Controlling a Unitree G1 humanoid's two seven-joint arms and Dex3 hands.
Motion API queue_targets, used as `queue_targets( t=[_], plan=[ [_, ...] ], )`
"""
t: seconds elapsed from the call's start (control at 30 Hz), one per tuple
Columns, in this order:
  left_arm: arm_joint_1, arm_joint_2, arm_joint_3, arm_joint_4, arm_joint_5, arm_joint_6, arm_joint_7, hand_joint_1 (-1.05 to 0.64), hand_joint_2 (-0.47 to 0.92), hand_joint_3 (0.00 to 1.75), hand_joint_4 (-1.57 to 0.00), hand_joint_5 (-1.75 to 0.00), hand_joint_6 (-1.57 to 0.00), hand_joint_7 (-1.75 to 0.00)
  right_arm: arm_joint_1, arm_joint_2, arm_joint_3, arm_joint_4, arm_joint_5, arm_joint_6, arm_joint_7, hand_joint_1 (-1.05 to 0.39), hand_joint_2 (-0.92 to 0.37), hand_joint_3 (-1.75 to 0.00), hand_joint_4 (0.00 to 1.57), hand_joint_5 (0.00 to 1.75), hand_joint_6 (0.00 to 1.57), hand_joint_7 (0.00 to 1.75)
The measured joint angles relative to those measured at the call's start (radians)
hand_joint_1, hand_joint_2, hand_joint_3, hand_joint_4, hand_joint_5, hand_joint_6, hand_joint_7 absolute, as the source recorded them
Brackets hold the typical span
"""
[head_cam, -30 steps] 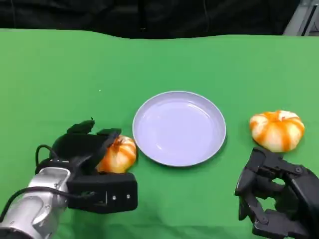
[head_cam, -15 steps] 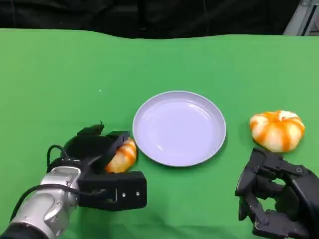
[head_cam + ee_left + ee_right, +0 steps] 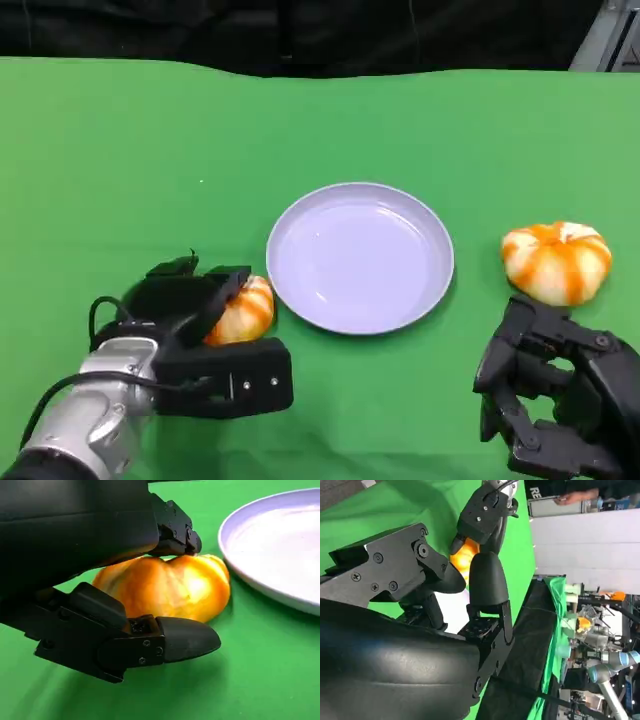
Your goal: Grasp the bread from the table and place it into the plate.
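Bread [image 3: 243, 310] sits on the green counter [image 3: 120, 150], just beside the near-left rim of the plate [image 3: 360, 257], which holds nothing yet. The left hand [image 3: 185, 305] has its fingers [image 3: 175, 530] open around this bread, so the grasp isn't made yet; lifting and placing remain. The right hand [image 3: 555, 405] rests with fingers shut, near a second bread [image 3: 556, 261].

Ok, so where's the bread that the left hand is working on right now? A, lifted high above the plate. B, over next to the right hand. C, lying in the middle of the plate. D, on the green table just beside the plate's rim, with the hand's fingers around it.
D: the bread sits on the table beside the plate, the left hand still open around it.
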Motion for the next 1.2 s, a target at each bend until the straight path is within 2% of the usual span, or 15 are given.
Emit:
queue_targets(
  t=[0.27, 0.33, 0.5, 0.53, 0.63, 0.77, 0.8, 0.9, 0.93, 0.97, 1.03, 1.2],
  plan=[
    [-0.021, -0.008, -0.009, 0.035, -0.018, 0.001, 0.0, -0.86, 0.92, 0.68, 0.0, 0.0, -0.21, -0.01, 0.003, 0.0, -0.004, 0.0, 0.002, 0.0, 0.0, -0.05, -0.68, -1.07, 0.75, 1.75, 0.63, 1.59],
    [-0.022, -0.01, -0.009, 0.038, -0.022, 0.001, 0.0, -0.71, 0.92, 0.62, -0.04, -0.02, -0.26, -0.02, 0.003, 0.0, -0.005, 0.0, 0.003, 0.0, 0.0, -0.05, -0.68, -1.07, 0.75, 1.75, 0.63, 1.6],
    [-0.025, -0.015, -0.005, 0.036, -0.061, 0.007, -0.02, -0.48, 0.92, 0.47, -0.18, -0.06, -0.36, -0.04, 0.003, 0.0, -0.005, 0.0, 0.003, 0.0, 0.0, -0.04, -0.68, -1.06, 0.75, 1.75, 0.62, 1.59],
    [-0.026, -0.015, -0.005, 0.033, -0.062, 0.01, -0.023, -0.4, 0.92, 0.39, -0.24, -0.06, -0.4, -0.04, 0.003, 0.0, -0.005, 0.0, 0.003, 0.0, 0.001, -0.04, -0.68, -1.06, 0.75, 1.75, 0.62, 1.59],
    [-0.026, -0.021, -0.003, 0.025, -0.066, 0.019, -0.023, -0.28, 0.92, 0.3, -0.37, -0.08, -0.49, -0.05, 0.003, 0.0, -0.005, 0.0, 0.003, 0.0, 0.001, -0.04, -0.69, -1.06, 0.75, 1.75, 0.62, 1.59],
    [-0.024, -0.024, 0.006, 0.009, -0.092, 0.007, -0.007, -0.23, 0.92, 0.32, -0.56, -0.09, -0.6, -0.05, 0.004, 0.0, -0.005, 0.0, 0.003, -0.003, 0.0, -0.04, -0.69, -1.05, 0.75, 1.75, 0.62, 1.59],
    [-0.022, -0.023, 0.006, 0.008, -0.093, -0.003, 0.003, -0.22, 0.92, 0.36, -0.64, -0.11, -0.62, -0.05, 0.004, 0.0, -0.005, 0.0, 0.003, -0.003, 0.0, -0.04, -0.69, -1.05, 0.75, 1.75, 0.62, 1.59],
    [-0.009, -0.018, 0.013, 0.007, -0.1, -0.03, 0.03, -0.21, 0.92, 0.43, -1.03, -0.23, -0.65, -0.03, 0.005, 0.0, -0.006, 0.0, 0.002, -0.003, 0.0, -0.05, -0.69, -1.04, 0.75, 1.75, 0.63, 1.59],
    [-0.004, -0.018, 0.02, 0.006, -0.105, -0.04, 0.037, -0.21, 0.92, 0.44, -1.09, -0.26, -0.65, -0.03, 0.005, 0.0, -0.006, 0.0, 0.002, -0.003, 0.0, -0.05, -0.69, -1.04, 0.75, 1.75, 0.63, 1.59],
    [0.001, -0.017, 0.028, 0.003, -0.11, -0.049, 0.04, -0.22, 0.92, 0.46, -1.04, -0.23, -0.64, -0.02, 0.005, 0.0, -0.006, 0.0, 0.003, -0.003, 0.0, -0.05, -0.69, -1.04, 0.75, 1.75, 0.63, 1.59],
    [0.006, -0.014, 0.04, 0.0, -0.133, -0.066, 0.043, -0.24, 0.92, 0.52, -0.79, -0.1, -0.63, -0.01, 0.005, 0.0, -0.006, 0.0, 0.003, -0.004, 0.0, -0.05, -0.69, -1.04, 0.75, 1.75, 0.63, 1.59],
    [0.029, -0.009, 0.088, -0.007, -0.22, -0.134, 0.034, -0.24, 0.92, 0.54, -0.69, -0.04, -0.64, -0.01, 0.005, 0.0, -0.006, 0.0, 0.003, -0.01, 0.0, -0.06, -0.69, -1.04, 0.75, 1.75, 0.63, 1.59]
  ],
)
